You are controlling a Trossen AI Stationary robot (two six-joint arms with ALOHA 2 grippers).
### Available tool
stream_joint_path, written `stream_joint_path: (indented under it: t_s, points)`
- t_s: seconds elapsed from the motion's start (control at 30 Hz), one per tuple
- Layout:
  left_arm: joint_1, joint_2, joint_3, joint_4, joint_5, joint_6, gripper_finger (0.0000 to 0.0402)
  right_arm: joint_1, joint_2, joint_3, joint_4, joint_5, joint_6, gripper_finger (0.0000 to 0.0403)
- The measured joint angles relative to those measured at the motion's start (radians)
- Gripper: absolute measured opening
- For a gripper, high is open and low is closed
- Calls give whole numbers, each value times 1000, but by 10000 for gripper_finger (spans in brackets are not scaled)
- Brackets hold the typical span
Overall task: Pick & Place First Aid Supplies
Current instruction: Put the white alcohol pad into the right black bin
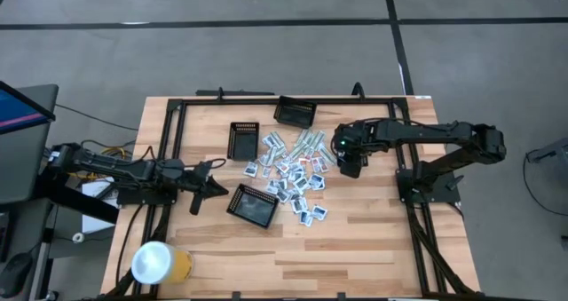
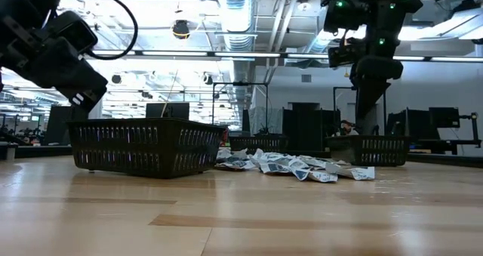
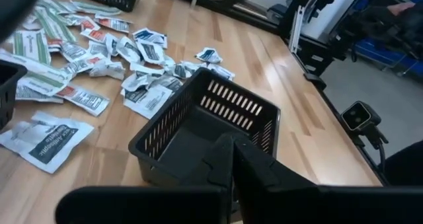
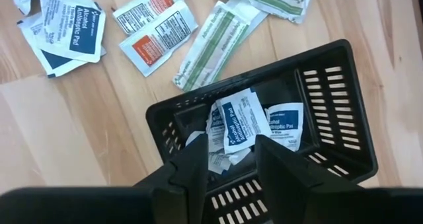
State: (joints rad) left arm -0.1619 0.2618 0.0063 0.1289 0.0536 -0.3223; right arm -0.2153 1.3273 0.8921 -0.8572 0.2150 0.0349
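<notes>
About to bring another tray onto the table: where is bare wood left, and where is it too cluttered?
Bare wood fills the near half, from the yellow-and-white cup across to the right frame rail. Crowded: the packet pile at centre, ringed by four black mesh trays, with the right gripper at its edge.

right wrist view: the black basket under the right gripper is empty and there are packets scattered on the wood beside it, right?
Not quite. The right wrist view shows the black basket under the right gripper is not empty: it holds several white sachets with blue marks. The rest stands: packets lie scattered on the wood beside it.
</notes>
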Motion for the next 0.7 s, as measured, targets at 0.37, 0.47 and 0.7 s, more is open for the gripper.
stream_joint_path:
  t_s: [0.37, 0.47, 0.7]
  points:
    - [0, -110, 0, -17, 0, 72, 8, 0, 0, 0, -3, -3, 0, 118]
    - [0, -141, 0, -47, 0, 79, 8, 0, 0, 0, -3, -3, 0, 118]
    - [0, -213, 0, -57, 0, 116, 8, 0, -41, 0, -3, -3, -5, 118]
